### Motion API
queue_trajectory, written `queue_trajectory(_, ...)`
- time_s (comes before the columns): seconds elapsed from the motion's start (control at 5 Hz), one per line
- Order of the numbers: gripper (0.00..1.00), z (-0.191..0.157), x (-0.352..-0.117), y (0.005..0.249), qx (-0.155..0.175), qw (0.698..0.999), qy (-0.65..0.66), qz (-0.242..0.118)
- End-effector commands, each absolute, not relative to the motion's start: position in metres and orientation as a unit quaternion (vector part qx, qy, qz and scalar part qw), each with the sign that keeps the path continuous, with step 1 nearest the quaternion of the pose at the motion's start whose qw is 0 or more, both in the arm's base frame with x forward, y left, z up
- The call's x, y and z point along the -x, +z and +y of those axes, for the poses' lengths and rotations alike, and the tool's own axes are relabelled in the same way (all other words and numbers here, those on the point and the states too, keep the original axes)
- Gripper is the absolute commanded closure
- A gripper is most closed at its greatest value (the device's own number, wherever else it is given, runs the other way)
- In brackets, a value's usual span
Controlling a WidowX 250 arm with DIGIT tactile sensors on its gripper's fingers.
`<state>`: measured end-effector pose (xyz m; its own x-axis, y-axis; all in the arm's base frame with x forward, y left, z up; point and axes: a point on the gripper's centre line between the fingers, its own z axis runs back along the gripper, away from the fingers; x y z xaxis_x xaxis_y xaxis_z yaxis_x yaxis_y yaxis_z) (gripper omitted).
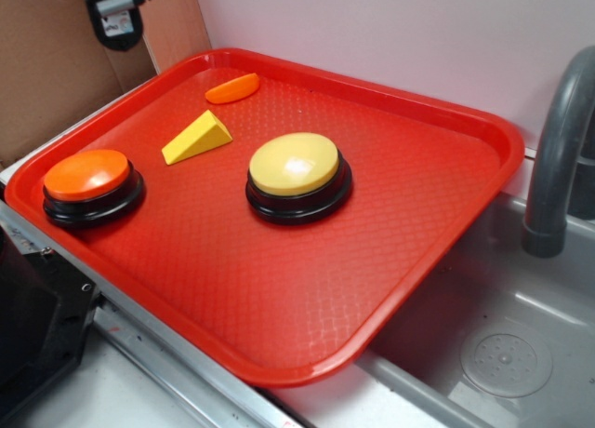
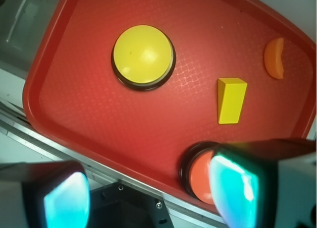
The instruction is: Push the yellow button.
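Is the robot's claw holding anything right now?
No. The gripper is open and empty, high above the tray; the yellow button sits untouched.

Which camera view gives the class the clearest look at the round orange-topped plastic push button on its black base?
The exterior view: the orange-topped push button sits whole and unobstructed at the red tray's near-left corner. The wrist view shows only part of it, cut off behind a blurred gripper finger.
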<state>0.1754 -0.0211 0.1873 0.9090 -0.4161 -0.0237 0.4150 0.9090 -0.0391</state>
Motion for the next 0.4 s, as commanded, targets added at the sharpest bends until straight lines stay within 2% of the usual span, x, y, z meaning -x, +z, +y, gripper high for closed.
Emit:
queue_trajectory(0.0, 0.0, -0.0234, -0.1687, 0.1936, 0.006, 0.975, -0.222, 0.004)
queue_trajectory(0.2, 0.0, -0.0226, -0.165, 0.1943, 0.004, 0.976, -0.217, 0.01)
